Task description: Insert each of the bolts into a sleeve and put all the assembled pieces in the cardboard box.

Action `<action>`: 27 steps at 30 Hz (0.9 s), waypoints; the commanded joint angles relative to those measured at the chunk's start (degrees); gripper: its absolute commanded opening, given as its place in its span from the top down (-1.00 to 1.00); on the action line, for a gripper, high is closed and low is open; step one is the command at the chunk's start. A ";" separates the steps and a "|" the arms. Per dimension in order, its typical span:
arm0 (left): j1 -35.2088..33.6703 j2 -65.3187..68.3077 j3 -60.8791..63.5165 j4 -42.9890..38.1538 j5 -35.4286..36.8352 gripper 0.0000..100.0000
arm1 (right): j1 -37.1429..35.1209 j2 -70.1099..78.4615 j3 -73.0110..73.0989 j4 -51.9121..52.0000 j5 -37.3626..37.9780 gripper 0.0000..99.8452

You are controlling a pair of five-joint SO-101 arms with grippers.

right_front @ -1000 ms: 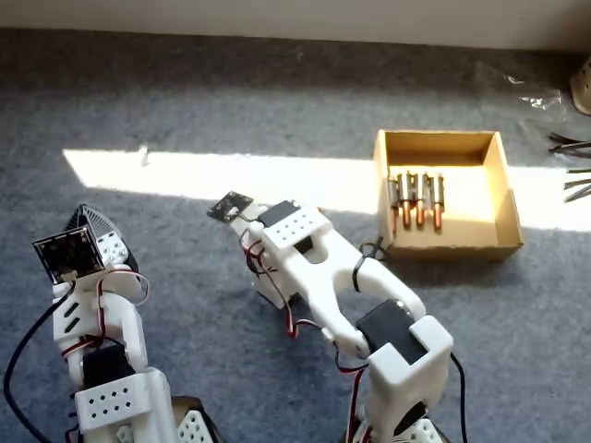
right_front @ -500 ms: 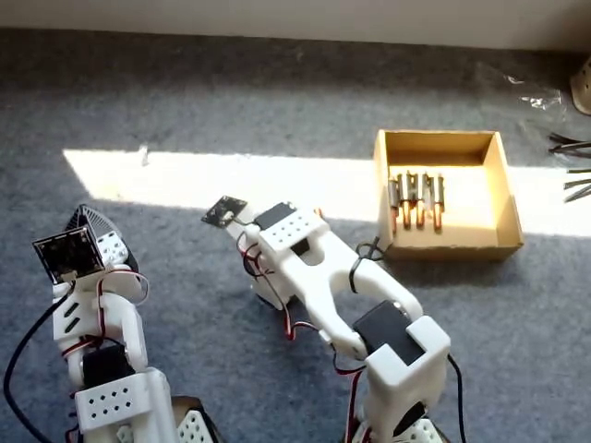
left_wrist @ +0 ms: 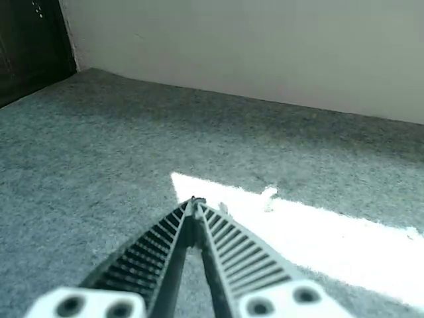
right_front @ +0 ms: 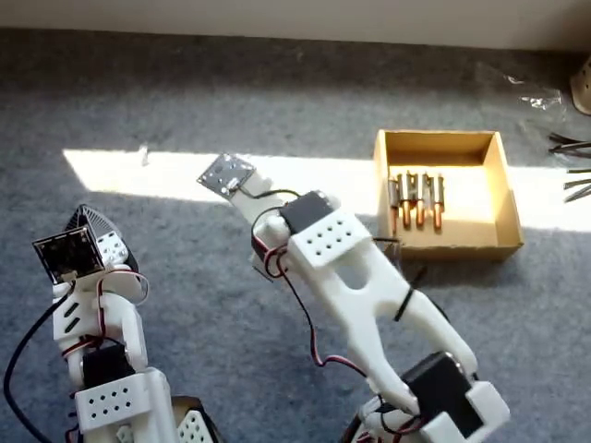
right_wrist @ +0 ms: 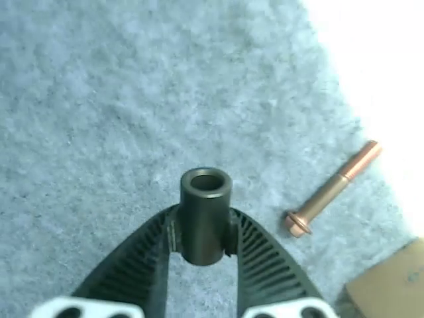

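Gripper of right arm [right_wrist: 203, 224] pinches dark cylindrical sleeve [right_wrist: 206, 192]; copper-coloured bolt [right_wrist: 331, 189] lies flat near it, head end closer.

Grey carpet [right_front: 185, 92] covers the floor, a sunlit band [right_front: 157, 171] crossing it. Crumpled clear plastic [right_front: 531, 88] and dark slender objects [right_front: 571, 143] lie near the pale wall [right_front: 277, 18].

Grey carpet [right_front: 185, 92] (sunlit band [right_front: 138, 175]) below pale wall [left_wrist: 265, 46].
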 commanded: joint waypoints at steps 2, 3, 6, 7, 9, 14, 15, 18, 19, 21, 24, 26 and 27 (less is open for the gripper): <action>1.36 -0.40 1.36 -0.79 -0.35 0.99 | 3.65 -10.86 1.10 1.63 0.53 0.99; 1.54 -0.40 1.36 -0.79 -0.44 0.99 | 4.26 -12.53 2.07 1.63 0.53 0.99; 1.54 -0.40 1.36 -0.79 -0.44 0.99 | 5.93 -17.80 5.23 1.45 0.53 0.99; 1.54 -0.40 1.36 -0.79 -0.44 0.99 | 6.37 -19.56 6.46 1.36 0.53 0.99; 1.54 -0.31 1.36 -0.79 -0.44 0.99 | 7.25 -23.08 8.75 1.36 0.53 0.99; 3.21 -0.31 1.36 0.09 -0.44 0.99 | 9.98 -32.04 14.37 1.27 0.53 0.99; 4.35 -0.66 1.36 0.79 -0.44 0.99 | 10.15 -33.71 15.52 1.27 0.53 0.99; 7.34 -0.75 1.36 1.67 -1.05 0.99 | 11.47 -38.46 19.82 -1.10 0.53 0.99; 8.31 -0.75 1.36 1.67 -2.64 0.99 | 12.09 -39.96 21.49 -2.68 0.44 0.99; 10.95 -0.75 1.36 2.64 -6.07 0.99 | 13.67 -42.68 25.89 -6.46 -2.11 0.99; 14.99 -0.84 0.31 5.63 -8.53 0.99 | 15.08 -46.11 32.57 -12.09 -6.07 0.99; 17.10 -0.84 -1.89 8.70 -8.62 0.99 | 15.52 -48.13 36.70 -15.25 -6.24 0.99; 18.07 -0.75 -3.21 10.20 -8.62 0.99 | 15.96 -49.10 38.46 -16.48 -6.24 0.99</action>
